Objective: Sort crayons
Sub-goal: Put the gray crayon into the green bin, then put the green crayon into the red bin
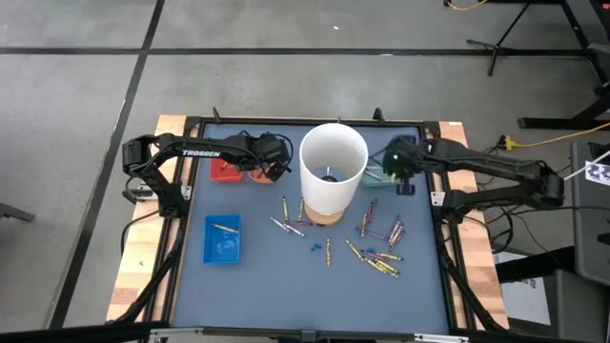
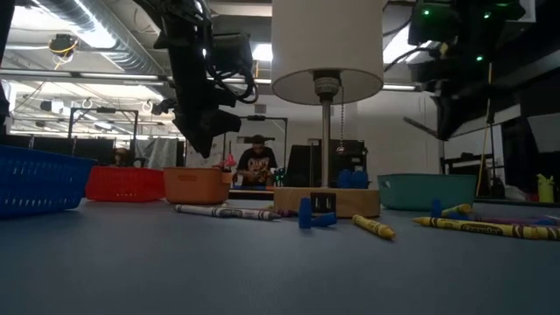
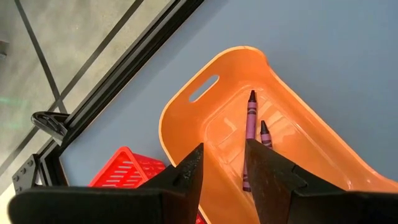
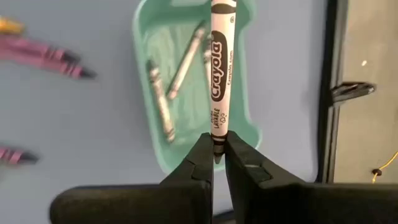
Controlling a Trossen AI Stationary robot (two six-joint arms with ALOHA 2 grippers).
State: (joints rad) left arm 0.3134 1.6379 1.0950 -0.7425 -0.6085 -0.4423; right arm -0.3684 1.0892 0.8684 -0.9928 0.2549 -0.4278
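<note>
Hovering above the teal tray (image 4: 193, 93) at the table's far right, the right gripper (image 4: 216, 158) pinches a grey crayon (image 4: 219, 74) by its end; tilted, it could fall past the tray's rim, which sits near the table frame (image 4: 329, 93). The left gripper (image 3: 221, 168) hangs spread and empty over the orange tray (image 3: 186, 124), which holds two purple crayons (image 3: 250, 118). Loose crayons (image 1: 376, 252) lie near, right of the white cylinder (image 1: 333, 167), with open room.

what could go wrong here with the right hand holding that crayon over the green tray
The right hand pinches the grey crayon only at its very end, so it could swing or slip out early. The green tray is small, so the crayon could land on the rim or mat.
</note>
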